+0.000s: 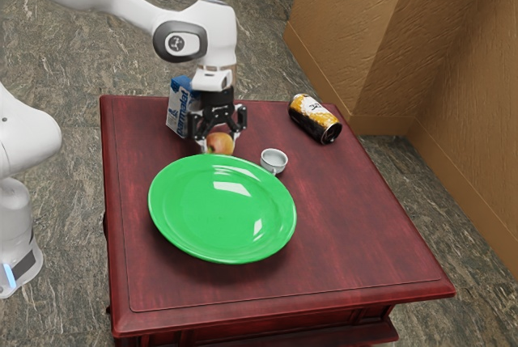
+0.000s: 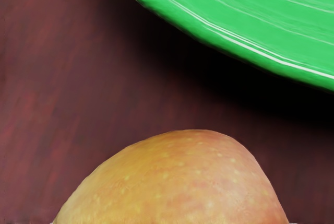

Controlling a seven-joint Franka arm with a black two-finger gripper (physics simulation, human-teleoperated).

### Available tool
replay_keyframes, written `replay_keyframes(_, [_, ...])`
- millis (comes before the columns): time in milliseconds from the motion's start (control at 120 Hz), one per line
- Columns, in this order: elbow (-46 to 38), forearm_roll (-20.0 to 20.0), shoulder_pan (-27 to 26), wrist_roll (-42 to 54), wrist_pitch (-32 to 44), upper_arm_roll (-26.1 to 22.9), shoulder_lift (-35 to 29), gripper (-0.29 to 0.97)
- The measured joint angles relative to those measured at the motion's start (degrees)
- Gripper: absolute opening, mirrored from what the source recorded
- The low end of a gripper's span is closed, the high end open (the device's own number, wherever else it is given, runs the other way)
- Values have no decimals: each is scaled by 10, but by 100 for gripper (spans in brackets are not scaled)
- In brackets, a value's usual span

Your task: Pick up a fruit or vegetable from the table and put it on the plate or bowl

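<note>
A red-yellow apple rests on the dark red table, just behind the far rim of the big green plate. My black gripper hangs straight over the apple, open, with a finger on each side and a small gap to the fruit. In the wrist view the apple bulges right under my hand, and the plate's rim curves past just beyond it.
A blue-and-white carton stands to the exterior view's left of and slightly behind the gripper. A small white cup sits to the exterior view's right of the apple, and a yellow can lies on its side farther back right. Brown walls rise beyond the table.
</note>
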Motion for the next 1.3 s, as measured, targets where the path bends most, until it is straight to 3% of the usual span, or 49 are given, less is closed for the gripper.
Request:
replay_keyframes(192, [14, 1, 9, 0, 8, -8, 2, 43])
replay_keyframes(325, [47, -8, 41, 0, -29, -48, 14, 43])
replay_keyframes(417, [50, -35, 81, 0, -68, -95, 31, 43])
replay_keyframes(675, [44, -135, 103, -1, -152, -261, 74, 40])
replay_keyframes(817, [49, -175, 105, -2, -126, -304, 172, 39])
replay_keyframes(942, [61, -186, 105, -3, -87, -345, 208, 39])
replay_keyframes(1042, [65, -189, 110, 0, -72, -391, 218, 54])
replay_keyframes(1183, [66, -191, 117, 3, -63, -400, 222, 62])
replay_keyframes(1258, [142, -199, 168, 3, -101, -404, 221, 64])
replay_keyframes(1300, [204, -209, 226, 2, -148, -412, 221, 64])
